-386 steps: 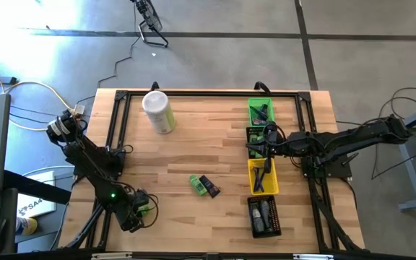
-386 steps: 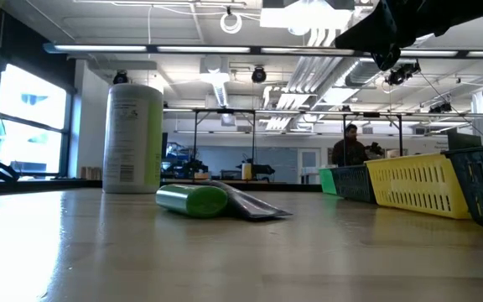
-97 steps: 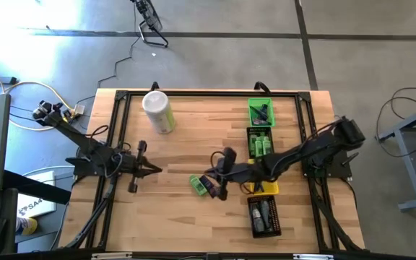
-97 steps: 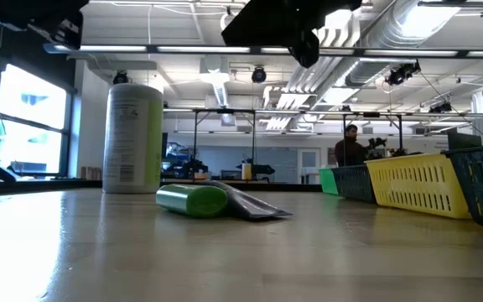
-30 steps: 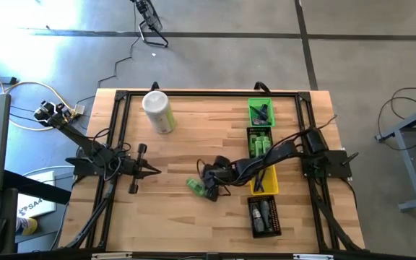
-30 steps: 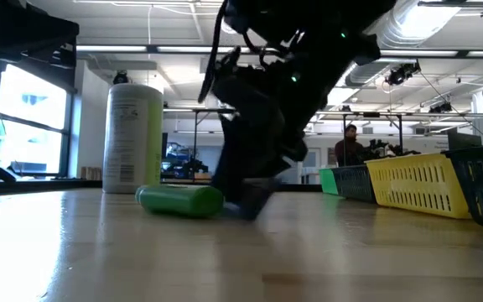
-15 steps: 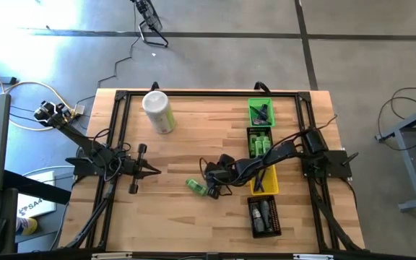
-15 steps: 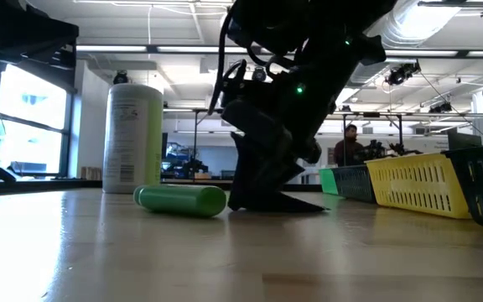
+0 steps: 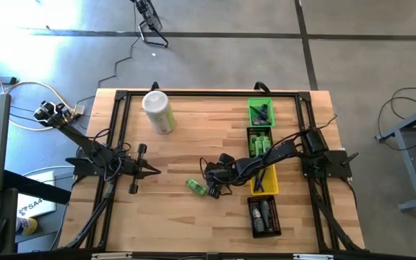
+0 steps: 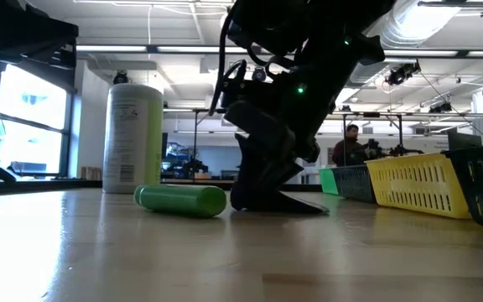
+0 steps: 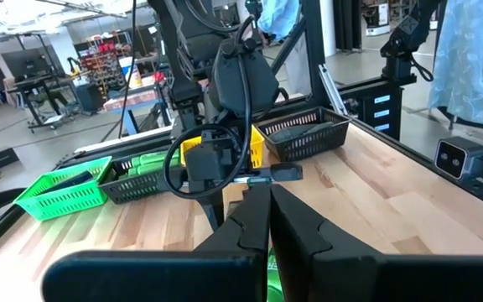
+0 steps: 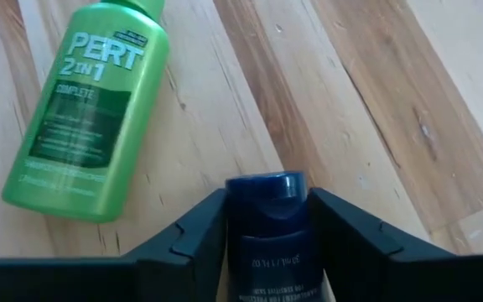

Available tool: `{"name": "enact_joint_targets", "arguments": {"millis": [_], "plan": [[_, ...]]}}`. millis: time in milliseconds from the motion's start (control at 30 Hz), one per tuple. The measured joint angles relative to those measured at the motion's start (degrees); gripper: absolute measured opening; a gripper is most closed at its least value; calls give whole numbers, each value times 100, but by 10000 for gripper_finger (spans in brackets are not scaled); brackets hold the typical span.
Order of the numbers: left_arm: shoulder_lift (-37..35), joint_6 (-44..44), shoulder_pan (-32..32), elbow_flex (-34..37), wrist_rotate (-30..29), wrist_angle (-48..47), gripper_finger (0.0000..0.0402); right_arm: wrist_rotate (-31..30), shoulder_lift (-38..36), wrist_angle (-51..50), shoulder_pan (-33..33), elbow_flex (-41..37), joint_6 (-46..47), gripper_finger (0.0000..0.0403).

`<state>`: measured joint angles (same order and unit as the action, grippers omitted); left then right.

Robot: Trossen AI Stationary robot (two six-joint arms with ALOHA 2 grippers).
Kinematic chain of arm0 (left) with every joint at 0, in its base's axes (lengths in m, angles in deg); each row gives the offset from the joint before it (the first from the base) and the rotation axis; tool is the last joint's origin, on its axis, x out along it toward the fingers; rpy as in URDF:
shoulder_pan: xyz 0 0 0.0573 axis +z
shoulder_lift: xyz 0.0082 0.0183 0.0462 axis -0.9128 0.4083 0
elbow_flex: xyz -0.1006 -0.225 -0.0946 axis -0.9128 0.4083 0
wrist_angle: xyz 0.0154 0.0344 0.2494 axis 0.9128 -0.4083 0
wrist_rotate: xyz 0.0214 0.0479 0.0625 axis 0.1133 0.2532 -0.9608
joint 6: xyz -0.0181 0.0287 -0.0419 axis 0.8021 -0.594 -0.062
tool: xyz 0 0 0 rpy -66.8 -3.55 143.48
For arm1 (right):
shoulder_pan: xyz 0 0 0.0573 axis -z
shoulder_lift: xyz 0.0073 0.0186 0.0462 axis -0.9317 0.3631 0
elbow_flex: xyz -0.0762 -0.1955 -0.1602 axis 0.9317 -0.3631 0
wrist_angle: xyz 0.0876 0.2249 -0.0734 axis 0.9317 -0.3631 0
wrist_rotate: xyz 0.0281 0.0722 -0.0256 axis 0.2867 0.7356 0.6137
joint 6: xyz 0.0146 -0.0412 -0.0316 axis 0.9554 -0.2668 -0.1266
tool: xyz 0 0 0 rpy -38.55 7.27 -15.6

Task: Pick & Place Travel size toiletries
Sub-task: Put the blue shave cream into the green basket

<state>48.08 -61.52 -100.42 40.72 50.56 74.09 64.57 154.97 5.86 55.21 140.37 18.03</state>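
**Two dark arms on black framing**

The black, slim-linked left arm [image 9: 96, 155] ends in tapered matte-black fingers [image 11: 288, 231] with angular, stepped edges; the right arm [image 9: 287, 148], equally dark, trails looped black cables around its wrist; a small green indicator light glows on its housing in the low view; the blocky black right-gripper fingers [image 12: 350, 231] show bevelled inner faces; black framing carries both arms.
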Motion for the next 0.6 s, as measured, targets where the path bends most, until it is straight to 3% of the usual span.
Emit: {"name": "enact_joint_targets", "arguments": {"millis": [233,600], "plan": [[0,0,0,0,0,1,7,101,-7,23,2,-3,-8,137],[0,0,0,0,-2,1,7,33,-433,-1,10,-22,-148,132]]}}
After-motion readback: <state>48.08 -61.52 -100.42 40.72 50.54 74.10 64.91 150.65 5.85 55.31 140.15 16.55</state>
